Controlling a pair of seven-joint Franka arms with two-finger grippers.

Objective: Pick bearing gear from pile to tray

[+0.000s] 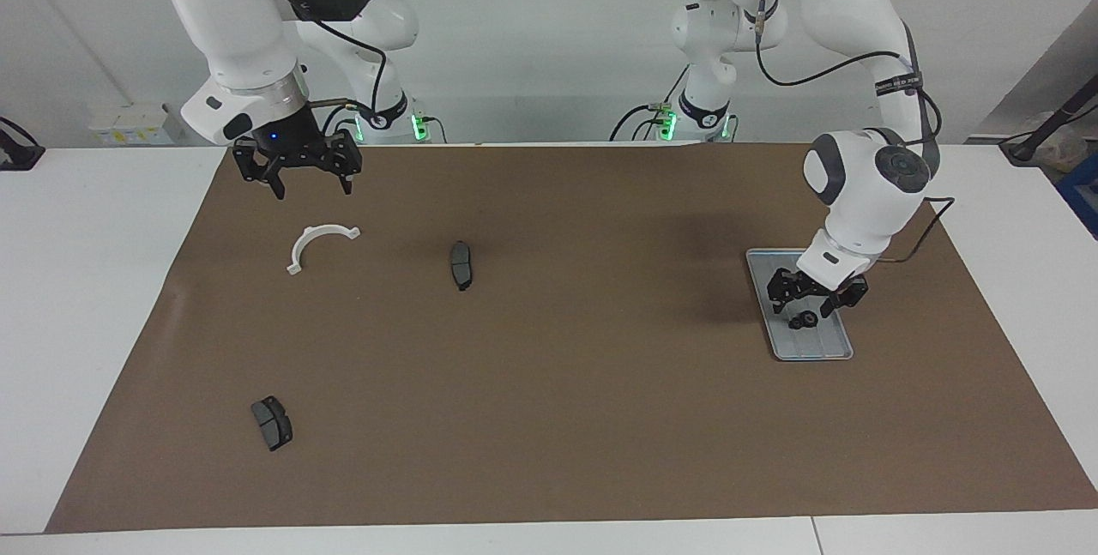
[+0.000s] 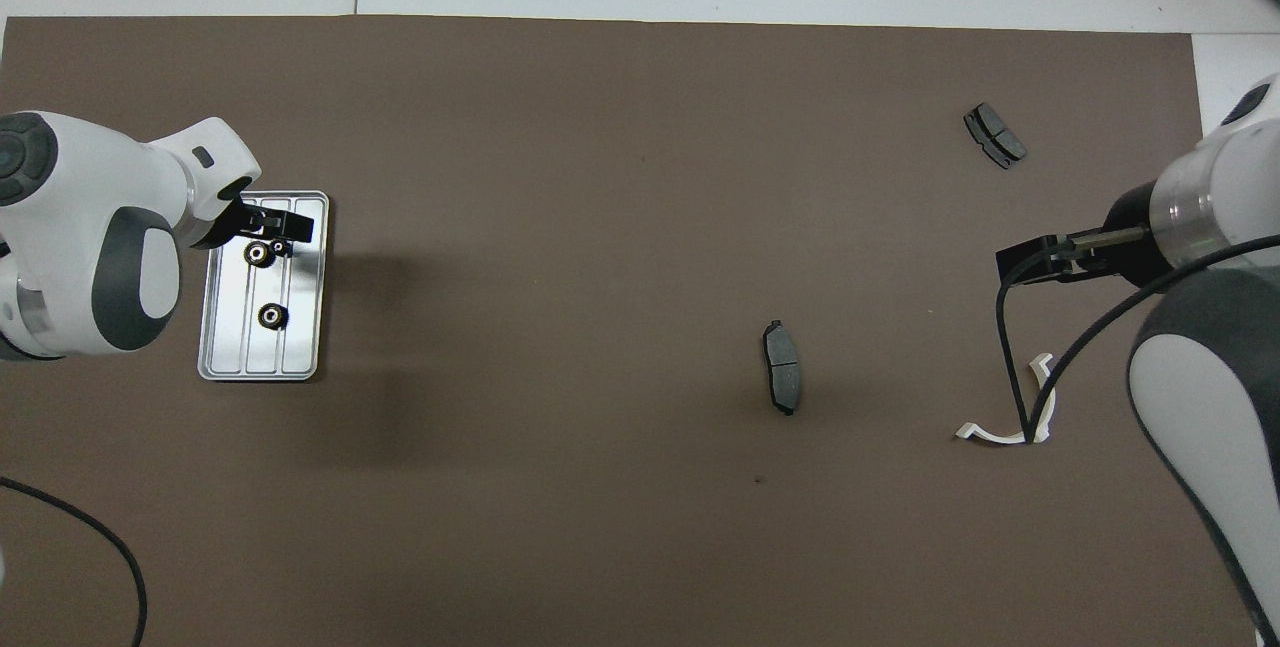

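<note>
The silver tray (image 1: 815,351) lies at the left arm's end of the brown mat, also in the overhead view (image 2: 300,347). Three small black round gears lie in it (image 2: 258,253) (image 2: 281,248) (image 2: 271,316); two show in the facing view (image 1: 796,322) (image 1: 811,318). My left gripper (image 1: 804,304) is open, low over the tray, just above those two gears (image 2: 268,227). The remaining loose parts are a white curved bracket (image 1: 317,244) (image 2: 985,435) and two dark brake pads (image 1: 461,264) (image 1: 272,422). My right gripper (image 1: 313,186) is open and empty, raised over the mat beside the bracket.
The brown mat (image 1: 549,418) covers most of the white table. One brake pad (image 2: 782,367) lies mid-mat; the other (image 2: 995,135) is farther from the robots, toward the right arm's end. The right arm's cable hangs over the bracket in the overhead view.
</note>
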